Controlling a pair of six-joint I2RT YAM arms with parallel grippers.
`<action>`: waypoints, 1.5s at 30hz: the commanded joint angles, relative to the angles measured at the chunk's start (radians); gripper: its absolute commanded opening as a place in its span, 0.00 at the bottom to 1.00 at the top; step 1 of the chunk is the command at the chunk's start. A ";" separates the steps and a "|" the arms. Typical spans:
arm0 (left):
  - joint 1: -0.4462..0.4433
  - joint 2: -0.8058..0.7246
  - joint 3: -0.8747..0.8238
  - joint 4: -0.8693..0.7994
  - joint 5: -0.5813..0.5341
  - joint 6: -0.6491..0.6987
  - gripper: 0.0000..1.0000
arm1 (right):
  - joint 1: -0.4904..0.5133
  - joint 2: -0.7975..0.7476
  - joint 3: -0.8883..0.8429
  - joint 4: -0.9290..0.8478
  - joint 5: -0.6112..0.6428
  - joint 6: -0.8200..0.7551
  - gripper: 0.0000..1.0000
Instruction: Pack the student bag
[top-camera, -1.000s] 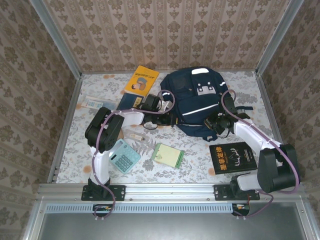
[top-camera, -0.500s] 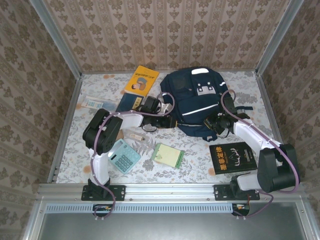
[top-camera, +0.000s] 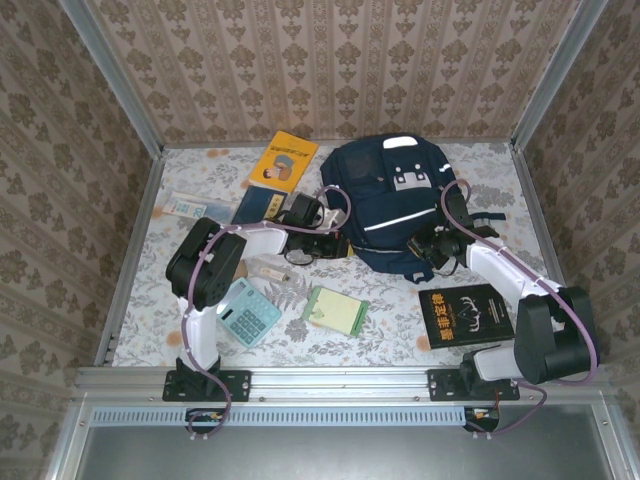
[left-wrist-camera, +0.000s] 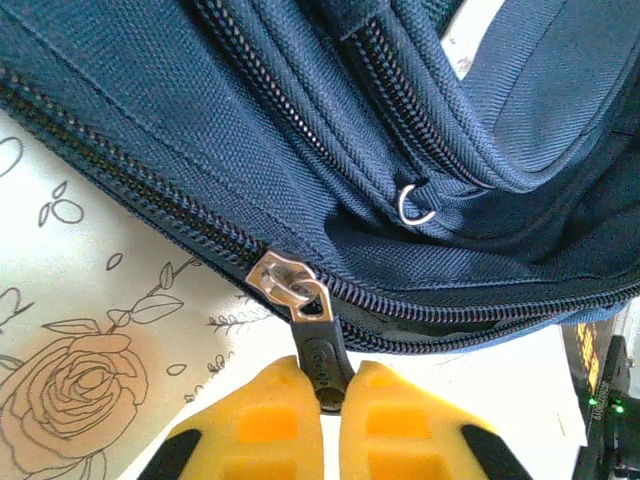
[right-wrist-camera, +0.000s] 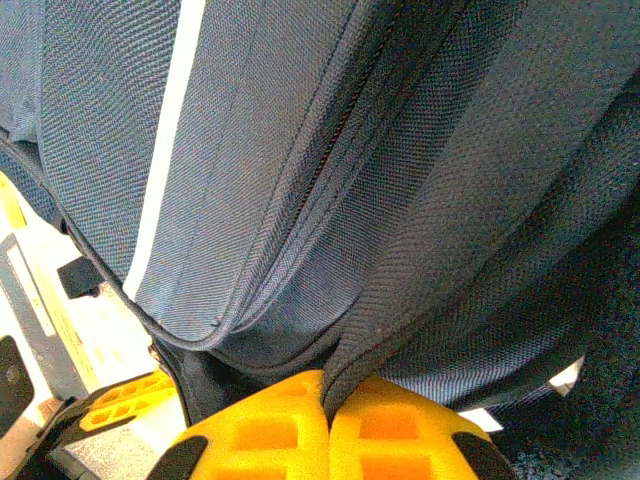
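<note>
The student bag (top-camera: 390, 205), dark navy with thin white stripes, lies at the back centre of the table. At its left edge my left gripper (top-camera: 338, 246) is shut on the black zip pull (left-wrist-camera: 326, 352), which hangs from a silver slider (left-wrist-camera: 283, 281) on the bag's (left-wrist-camera: 300, 130) main zip. That zip gapes slightly to the right of the slider. My right gripper (top-camera: 424, 250) is at the bag's near right corner. Its yellow fingers (right-wrist-camera: 270, 430) are shut on a fold of the bag's (right-wrist-camera: 400, 200) navy fabric.
Around the bag lie an orange book (top-camera: 283, 160), a dark booklet (top-camera: 258, 205), a black book (top-camera: 465, 313), a green notepad (top-camera: 335, 310), a teal calculator (top-camera: 248, 312) and a small card (top-camera: 186, 206). Patterned walls enclose the floral table (top-camera: 400, 330).
My left gripper has closed on the zip pull at the bag's left edge; before, its jaws stood part open there. The right arm has not moved.
</note>
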 joint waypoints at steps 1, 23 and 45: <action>0.019 -0.016 0.018 -0.031 -0.014 0.018 0.00 | 0.006 -0.001 0.000 0.036 -0.019 0.009 0.00; 0.172 0.103 0.263 -0.239 -0.211 0.036 0.00 | -0.042 -0.094 -0.048 -0.020 0.019 -0.022 0.00; -0.092 -0.083 0.042 -0.148 -0.471 0.275 0.27 | -0.042 -0.062 -0.033 -0.003 -0.026 -0.017 0.00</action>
